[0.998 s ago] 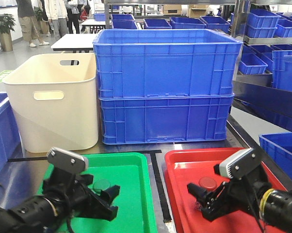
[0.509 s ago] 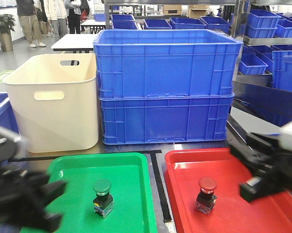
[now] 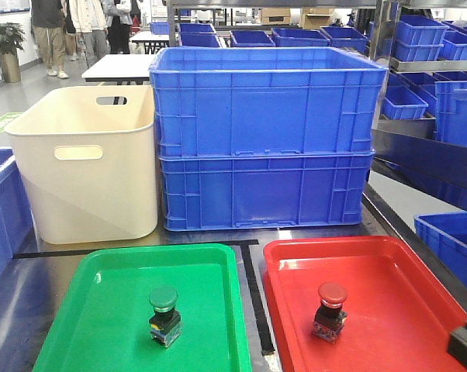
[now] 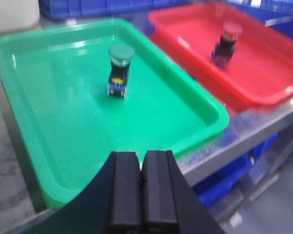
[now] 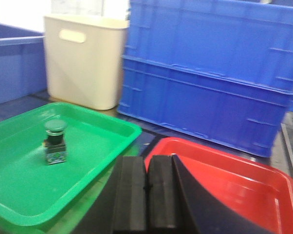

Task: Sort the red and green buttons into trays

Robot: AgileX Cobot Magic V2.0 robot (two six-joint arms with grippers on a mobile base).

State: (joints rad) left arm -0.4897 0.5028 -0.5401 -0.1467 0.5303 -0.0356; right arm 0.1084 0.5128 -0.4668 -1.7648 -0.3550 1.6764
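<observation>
Both arms pulled back since earlier, only the left out of front view, left gripper (image 4: pixel 141 187) and right gripper (image 5: pixel 147 195) jaws closed empty; green button (image 3: pixel 164 315) in green tray (image 3: pixel 102 271), red button (image 3: pixel 330 311) in red tray (image 3: pixel 404 267).

Warehouse-style room stacked with blue crates behind a metal table.
Two large blue crates (image 3: pixel 264 139) stand stacked at the back of the table (image 3: pixel 249 232), with a cream bin (image 3: pixel 86 167) just beside them on the left. Metal shelving (image 3: pixel 431 46) at right holds more blue crates. In the far left background, people (image 3: pixel 70 27) stand on a pale grey floor (image 3: pixel 16 97) near a potted plant (image 3: pixel 7 46) and a white table (image 3: pixel 123 67).
</observation>
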